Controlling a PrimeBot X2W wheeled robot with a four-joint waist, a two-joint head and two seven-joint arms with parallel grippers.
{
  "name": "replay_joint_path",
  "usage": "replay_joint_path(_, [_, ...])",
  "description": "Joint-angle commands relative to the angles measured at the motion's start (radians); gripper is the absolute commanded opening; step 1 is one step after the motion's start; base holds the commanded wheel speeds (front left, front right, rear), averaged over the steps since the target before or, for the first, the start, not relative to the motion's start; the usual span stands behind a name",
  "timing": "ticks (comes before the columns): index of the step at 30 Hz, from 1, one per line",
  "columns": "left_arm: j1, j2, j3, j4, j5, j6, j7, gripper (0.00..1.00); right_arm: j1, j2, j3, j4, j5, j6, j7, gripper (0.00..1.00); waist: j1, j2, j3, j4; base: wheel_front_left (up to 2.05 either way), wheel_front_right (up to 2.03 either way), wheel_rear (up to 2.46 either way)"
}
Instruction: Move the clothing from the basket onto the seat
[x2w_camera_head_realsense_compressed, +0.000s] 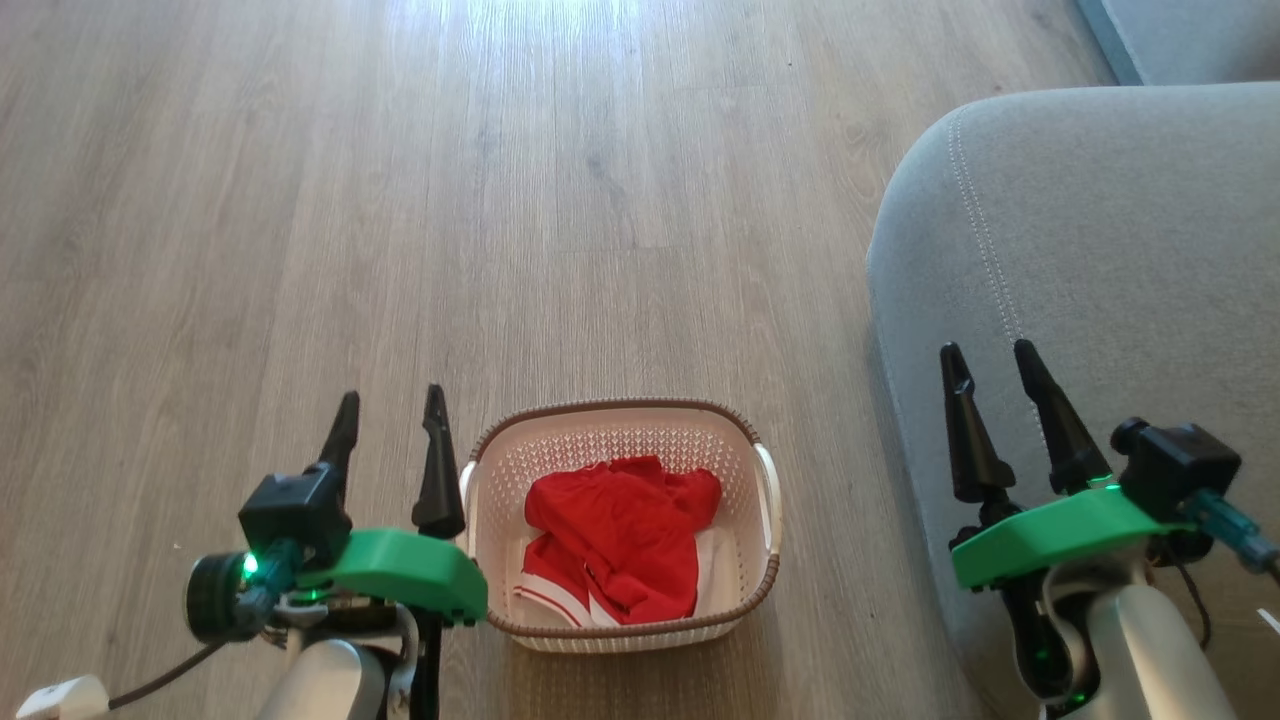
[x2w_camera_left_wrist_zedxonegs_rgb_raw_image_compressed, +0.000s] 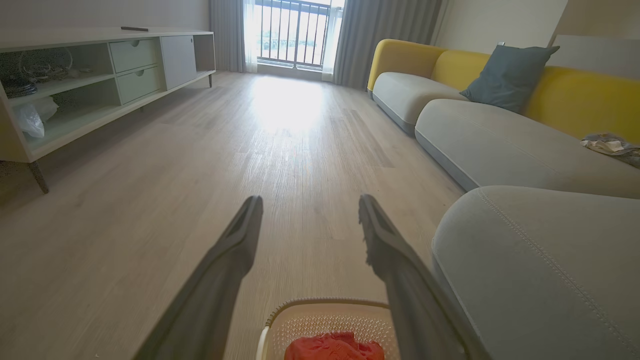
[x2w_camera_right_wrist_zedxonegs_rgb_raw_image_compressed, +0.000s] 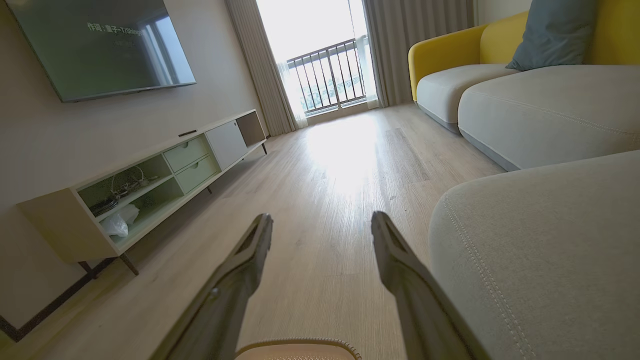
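On floor (x2w_camera_head_realsense_compressed: 500, 200), centre of head view: basket (x2w_camera_head_realsense_compressed: 600, 445), upright, mouth up, brown rim all round, handles on its left and right sides. Inside basket: clothing (x2w_camera_head_realsense_compressed: 620, 540), crumpled red heap on the bottom, below the rim, nearer basket's near wall than its far wall. Long axis of heap roughly from basket's near-left corner to its far-right corner; white-striped edge pointing at the near-left corner, plain red bulk toward the far-right, bit of white lining by the right wall. Can't split heap into separate garments. Just left of basket, level with its left handle: left gripper (x2w_camera_head_realsense_compressed: 392, 393), spread wide, holding nothing, fingers pointing the way of basket's far wall; inner finger close to the handle, touching or not unclear. Right of basket, well apart: right gripper (x2w_camera_head_realsense_compressed: 988, 348), likewise wide and empty, fingers pointing the same way, by the seat's basket-side edge. Right of basket, strip of floor between: seat (x2w_camera_head_realsense_compressed: 1100, 220), grey, rounded corner beyond basket's far-right, pale seam curving along it. Left wrist view: left gripper (x2w_camera_left_wrist_zedxonegs_rgb_raw_image_compressed: 310, 199) wide, basket (x2w_camera_left_wrist_zedxonegs_rgb_raw_image_compressed: 325, 302) rim at bottom between the fingers, red clothing (x2w_camera_left_wrist_zedxonegs_rgb_raw_image_compressed: 332, 347) inside, seat (x2w_camera_left_wrist_zedxonegs_rgb_raw_image_compressed: 540, 260) to basket's right. Right wrist view: right gripper (x2w_camera_right_wrist_zedxonegs_rgb_raw_image_compressed: 322, 216) wide, sliver of basket (x2w_camera_right_wrist_zedxonegs_rgb_raw_image_compressed: 300, 344) rim between finger bases, seat (x2w_camera_right_wrist_zedxonegs_rgb_raw_image_compressed: 540, 240) right of it.
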Motion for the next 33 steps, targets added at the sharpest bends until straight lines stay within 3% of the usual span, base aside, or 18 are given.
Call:
replay_joint_path(1, [-0.064, 0.014, 0.020, -0.037, 0.036, 0.022, -0.015, 1.00, -0.056, 0.004, 0.030, -0.029, -0.038, 0.001, -0.021, 1.00, 0.0000, 0.0000, 0.002, 0.000, 0.00, 0.00, 0.00])
replay_joint_path(5, [-0.061, 0.002, 0.031, -0.041, 0.071, 0.052, -0.027, 1.00, -0.060, 0.004, 0.041, -0.017, -0.070, 0.001, -0.033, 1.00, 0.0000, 0.0000, 0.004, -0.001, 0.00, 0.00, 0.00])
replay_joint_path(9, [-0.054, -0.012, 0.032, -0.028, 0.107, 0.040, -0.039, 1.00, -0.061, 0.004, 0.047, 0.012, -0.095, 0.001, -0.045, 1.00, 0.0000, 0.0000, 0.003, -0.004, 0.00, 0.00, 0.00])
replay_joint_path(20, [-0.024, -0.056, 0.055, 0.053, 0.190, -0.065, -0.068, 1.00, -0.078, 0.005, 0.067, 0.110, -0.160, 0.001, -0.074, 1.00, 0.0000, 0.0000, 0.002, -0.009, 0.00, 0.00, 0.00])
replay_joint_path(27, [-0.004, -0.093, 0.107, 0.111, 0.233, -0.194, -0.088, 1.00, -0.083, 0.005, 0.056, 0.146, -0.184, 0.001, -0.095, 1.00, 0.0000, 0.0000, 0.005, -0.014, 0.00, 0.00, 0.00])
replay_joint_path(33, [0.004, -0.109, 0.154, 0.126, 0.283, -0.246, -0.096, 1.00, -0.094, 0.005, 0.056, 0.191, -0.184, 0.001, -0.102, 1.00, 0.0000, 0.0000, 0.005, -0.016, 0.00, 0.00, 0.00])
